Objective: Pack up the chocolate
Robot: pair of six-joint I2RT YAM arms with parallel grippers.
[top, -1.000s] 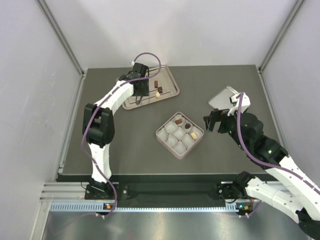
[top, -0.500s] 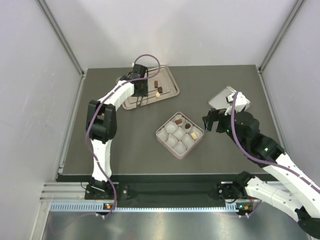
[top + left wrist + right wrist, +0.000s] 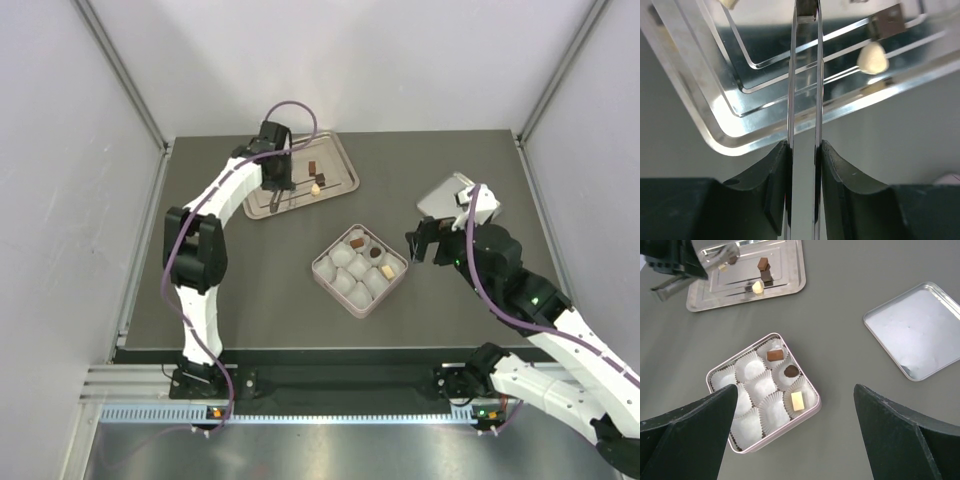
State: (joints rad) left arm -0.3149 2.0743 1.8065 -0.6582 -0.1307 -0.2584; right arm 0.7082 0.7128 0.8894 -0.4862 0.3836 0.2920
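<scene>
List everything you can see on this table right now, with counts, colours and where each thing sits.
chocolate in the box: three, brown, dark, cream, one per cup
chocolate on the tray: at least four, brown, dark, cream
pink box: one, mid-table
paper cups: nine, white, inside the box, six empty
silver tray: one, far left of the table
square metal lid: one, silver, far right
tweezers: one pair, metal, over the tray
table: one, dark grey
left gripper: one, black, closed on the tweezers
right gripper: one, black, open and empty, beside the box
</scene>
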